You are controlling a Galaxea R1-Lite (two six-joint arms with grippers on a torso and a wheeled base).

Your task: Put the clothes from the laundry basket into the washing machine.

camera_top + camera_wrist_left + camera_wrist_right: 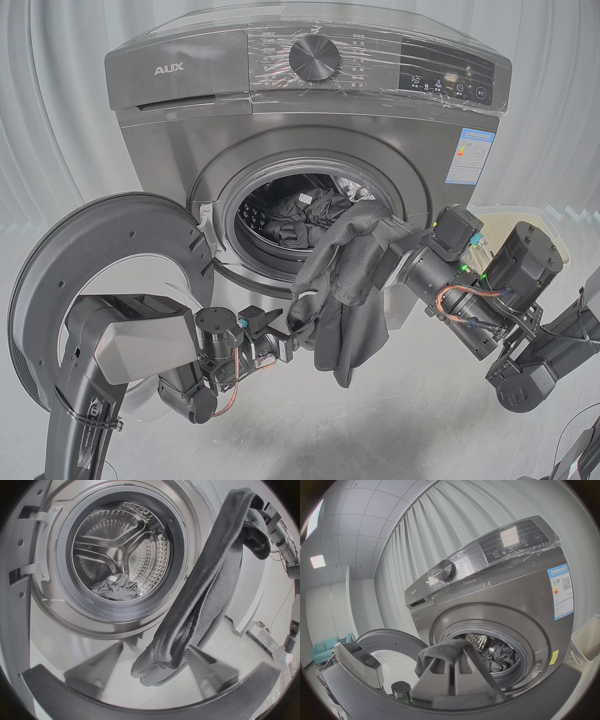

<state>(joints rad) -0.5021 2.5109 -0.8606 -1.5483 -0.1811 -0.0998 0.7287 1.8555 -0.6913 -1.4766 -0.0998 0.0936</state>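
A dark grey garment [350,275] hangs in front of the washing machine [187,150], just outside the open drum mouth. My right gripper [382,232] is shut on its top end at the right side of the opening; in the right wrist view the cloth drapes over the closed fingertips [442,667]. My left gripper [294,337] is lower, in front of the machine, open. The garment's lower end [156,664] hangs between its spread fingers [93,667]. More dark clothes [300,215] lie inside the drum [125,542]. The cream laundry basket [531,219] stands to the right of the machine.
The round door [106,250] is swung fully open to the left, close beside my left arm. Pale floor [406,406] spreads in front of the machine. Curtains [50,94] hang behind it.
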